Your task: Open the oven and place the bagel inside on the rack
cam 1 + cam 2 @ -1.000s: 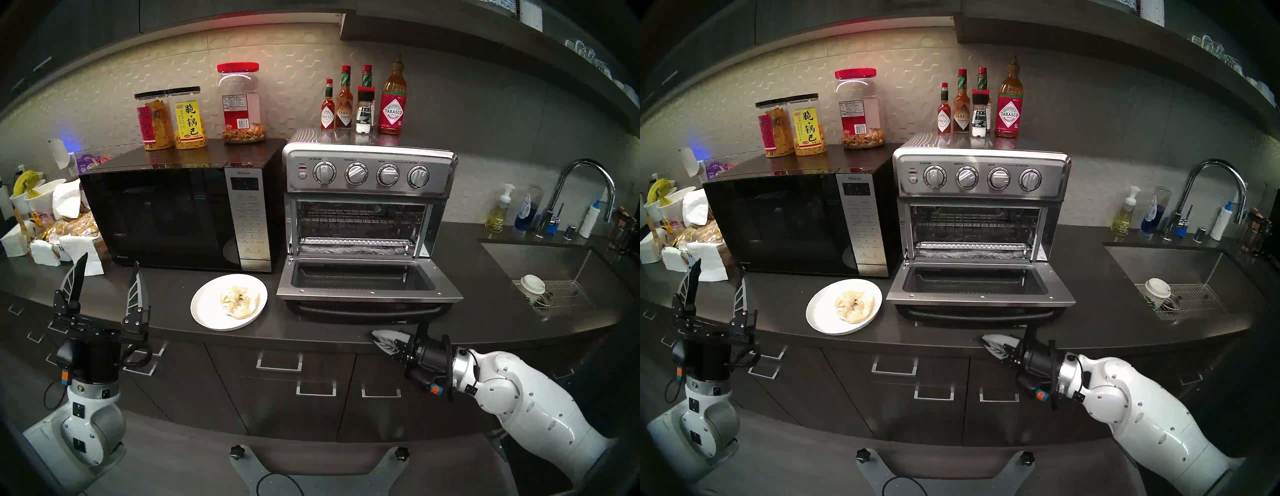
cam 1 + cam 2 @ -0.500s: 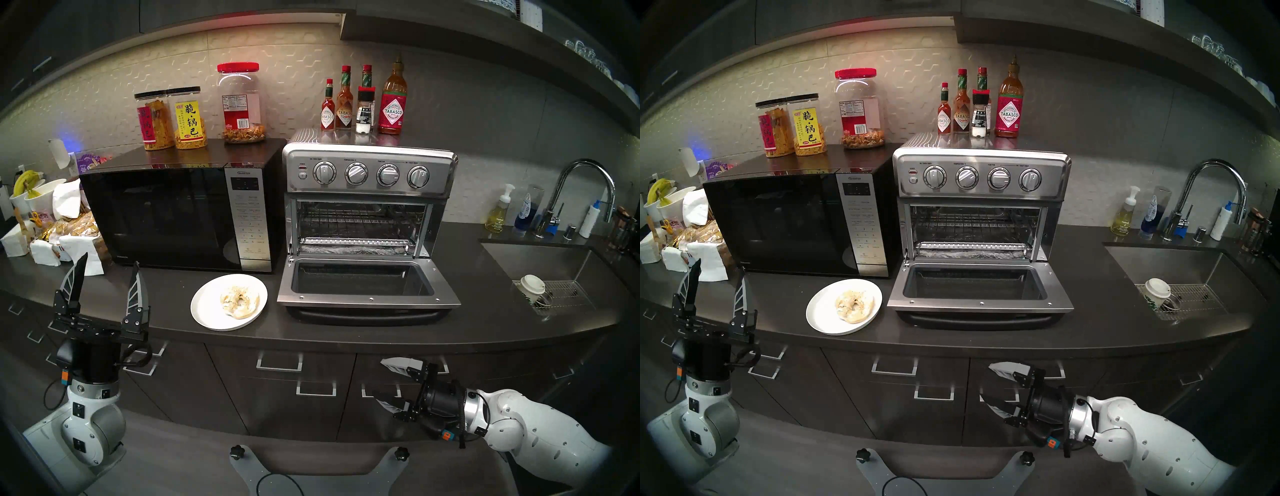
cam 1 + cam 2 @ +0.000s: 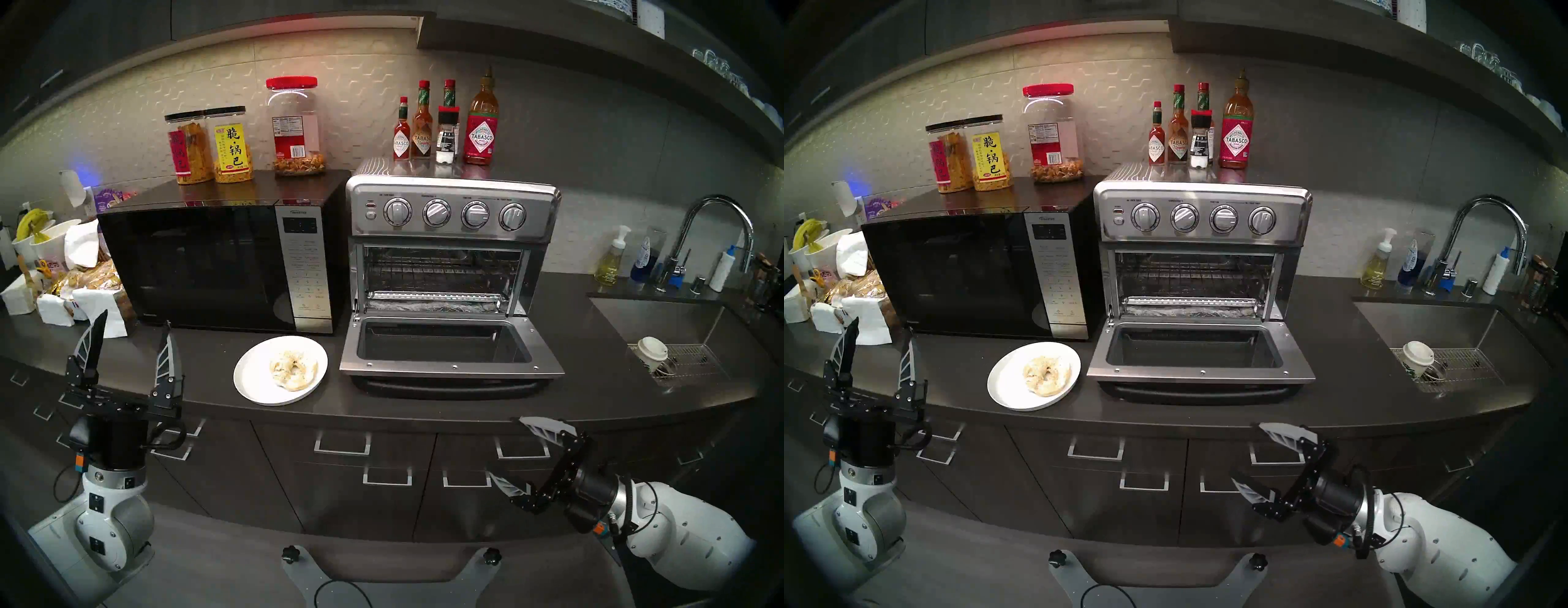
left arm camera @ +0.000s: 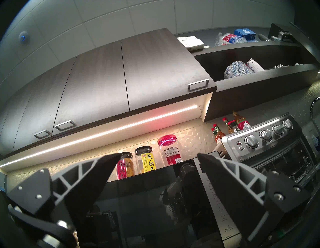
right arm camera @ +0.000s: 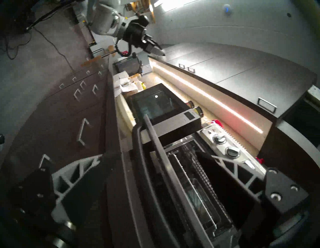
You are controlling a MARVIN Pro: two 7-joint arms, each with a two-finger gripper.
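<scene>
Stainless-steel toaster oven (image 3: 452, 237) sits on a dark countertop (image 3: 594, 399), its glass door (image 3: 449, 352) dropped fully open and lying flat toward the counter's front edge. Inside the oven's cavity, the wire rack (image 3: 441, 271) spans the width and is bare. Just beside the oven, on its left, a white plate (image 3: 254, 382) rests on the counter with the pale bagel (image 3: 294, 369) lying on it. A black microwave (image 3: 212, 263) stands directly left of the oven, behind the plate.

Well to the left of the oven, the left arm stands upright in front of the counter edge, its left gripper (image 3: 131, 329) pointing up and forward, fingers spread wide and holding nothing.

Below and in front of the oven's open door, to its right, the right arm reaches in from the lower right at a low slant. Its right gripper (image 3: 505, 450) points toward the left, in front of the drawer fronts, slightly above counter level. Its two fingers are spread wide, one above the other, and nothing is between them; it is clear of the door's handle (image 5: 138, 155).
</scene>
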